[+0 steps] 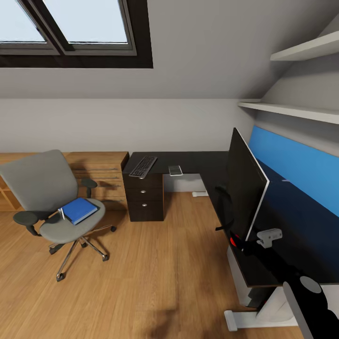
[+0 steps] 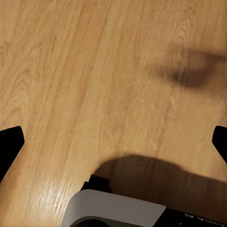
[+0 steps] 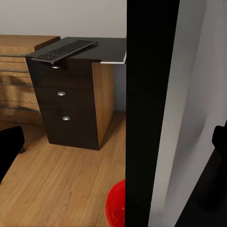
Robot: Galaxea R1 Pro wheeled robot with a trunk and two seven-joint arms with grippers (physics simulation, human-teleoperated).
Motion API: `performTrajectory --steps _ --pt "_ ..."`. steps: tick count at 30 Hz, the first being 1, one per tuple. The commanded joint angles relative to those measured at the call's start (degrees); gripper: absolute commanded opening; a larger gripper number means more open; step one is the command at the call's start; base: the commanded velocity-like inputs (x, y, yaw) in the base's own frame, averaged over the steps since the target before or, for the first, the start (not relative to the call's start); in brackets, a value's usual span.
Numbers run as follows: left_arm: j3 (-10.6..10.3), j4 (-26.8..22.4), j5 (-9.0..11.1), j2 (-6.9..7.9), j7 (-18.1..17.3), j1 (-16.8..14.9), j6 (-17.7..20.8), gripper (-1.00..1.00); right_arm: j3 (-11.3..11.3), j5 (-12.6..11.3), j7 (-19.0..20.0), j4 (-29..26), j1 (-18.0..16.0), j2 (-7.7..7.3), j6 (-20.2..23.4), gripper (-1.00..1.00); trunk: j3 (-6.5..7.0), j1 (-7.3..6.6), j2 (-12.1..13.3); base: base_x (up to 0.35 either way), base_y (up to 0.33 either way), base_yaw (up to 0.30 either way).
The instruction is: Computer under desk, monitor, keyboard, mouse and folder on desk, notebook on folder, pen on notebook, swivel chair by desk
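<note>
The grey swivel chair stands on the wood floor at the left, apart from the desk. The blue folder lies on its seat. The black keyboard rests on the desk's far wing above the drawer unit. The monitor stands on the near wing, seen edge-on. My right gripper is open at its lower corner by the red dot, the screen's edge between the fingers. My left gripper hangs open over bare floor. The computer is under the near wing.
A small grey flat item lies right of the keyboard; I cannot tell what it is. A light-wood dresser stands against the back wall behind the chair. White shelves hang above the blue back panel. White desk legs sit near my base.
</note>
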Motion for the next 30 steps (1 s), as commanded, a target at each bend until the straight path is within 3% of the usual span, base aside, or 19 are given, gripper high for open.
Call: performTrajectory --steps 1,10,22,30 --pt "-0.1 0.0 0.1 -0.01 0.2 0.0 -0.2 1.00 -0.1 -0.6 0.3 0.1 0.0 0.01 0.5 1.00 -0.06 0.00 0.0 0.000 0.000 0.000" --pt "-0.1 0.0 0.1 -0.01 0.2 0.0 -0.2 1.00 -0.1 -0.5 0.2 1.3 0.0 -0.07 0.5 1.00 -0.06 0.00 0.0 -0.023 0.000 0.000" --pt "-0.1 0.0 0.1 -0.01 0.2 0.0 -0.2 1.00 -0.1 -0.4 0.1 3.4 0.0 -0.16 0.4 1.00 -0.06 0.00 0.0 -0.220 0.000 0.000" --pt "-0.1 0.0 0.1 -0.01 0.2 0.0 -0.2 1.00 -0.1 0.0 0.1 3.8 0.0 -0.17 0.4 1.00 -0.06 0.00 0.0 -0.059 0.000 0.000"
